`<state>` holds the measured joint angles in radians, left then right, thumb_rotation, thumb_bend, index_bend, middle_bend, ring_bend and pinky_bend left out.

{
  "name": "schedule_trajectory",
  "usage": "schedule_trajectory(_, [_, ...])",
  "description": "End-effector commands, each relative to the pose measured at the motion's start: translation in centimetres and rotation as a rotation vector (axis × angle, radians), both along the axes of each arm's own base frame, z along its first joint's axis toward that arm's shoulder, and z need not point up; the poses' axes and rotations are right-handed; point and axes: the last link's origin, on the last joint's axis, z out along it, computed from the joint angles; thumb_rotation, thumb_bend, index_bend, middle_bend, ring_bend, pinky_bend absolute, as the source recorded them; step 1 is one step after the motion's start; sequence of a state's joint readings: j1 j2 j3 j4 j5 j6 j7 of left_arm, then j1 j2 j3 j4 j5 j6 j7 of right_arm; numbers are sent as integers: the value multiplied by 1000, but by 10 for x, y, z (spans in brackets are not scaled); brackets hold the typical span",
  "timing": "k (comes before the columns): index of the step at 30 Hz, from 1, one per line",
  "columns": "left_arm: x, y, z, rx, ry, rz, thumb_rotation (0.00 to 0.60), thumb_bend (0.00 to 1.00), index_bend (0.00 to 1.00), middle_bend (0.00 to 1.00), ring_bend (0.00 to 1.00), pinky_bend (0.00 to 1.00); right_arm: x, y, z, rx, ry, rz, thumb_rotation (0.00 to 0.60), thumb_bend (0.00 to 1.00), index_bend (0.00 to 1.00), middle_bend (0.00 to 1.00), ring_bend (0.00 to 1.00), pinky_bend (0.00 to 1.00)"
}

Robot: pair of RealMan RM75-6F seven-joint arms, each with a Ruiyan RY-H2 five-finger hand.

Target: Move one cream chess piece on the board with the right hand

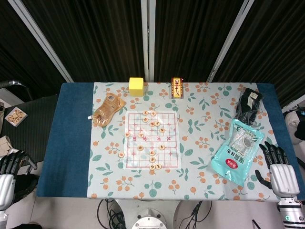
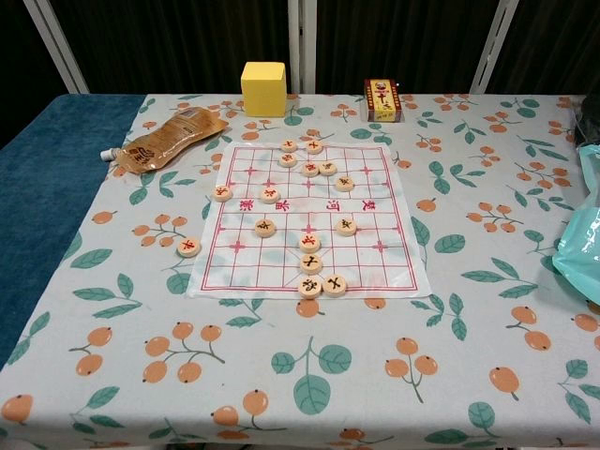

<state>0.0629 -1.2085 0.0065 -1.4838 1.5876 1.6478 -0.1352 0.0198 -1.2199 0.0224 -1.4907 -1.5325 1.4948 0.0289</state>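
Note:
A white paper chess board [image 1: 150, 140] [image 2: 305, 217] with a red grid lies in the middle of the flowered tablecloth. Several round cream chess pieces [image 1: 152, 160] [image 2: 310, 264] sit on it, some marked in red and some in black. One cream piece [image 2: 188, 247] lies off the board to its left. My right hand [image 1: 279, 168] rests at the table's near right edge, fingers apart and holding nothing, well away from the board. My left hand [image 1: 8, 168] hangs off the table's left side, also holding nothing. The chest view shows neither hand.
A teal bag of cleaning cloths lies between my right hand and the board. A black object [image 1: 248, 103] sits at the far right. A brown pouch [image 1: 107, 109], a yellow cube [image 1: 136, 86] and a small red box [image 1: 177, 88] stand behind the board.

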Motion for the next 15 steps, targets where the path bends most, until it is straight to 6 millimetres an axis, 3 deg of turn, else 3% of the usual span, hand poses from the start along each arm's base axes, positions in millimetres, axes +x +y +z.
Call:
schedule_trajectory(1, [0, 0, 0, 1, 1, 0, 600, 206, 74, 43, 0, 40, 0, 0, 0, 0, -4, 0, 600, 257, 0, 0, 0, 0])
schedule_trajectory(15, [3, 1, 3, 2, 6, -1, 600, 206, 74, 43, 0, 41, 6, -7, 1, 16, 10, 24, 600, 257, 0, 0, 0, 0])
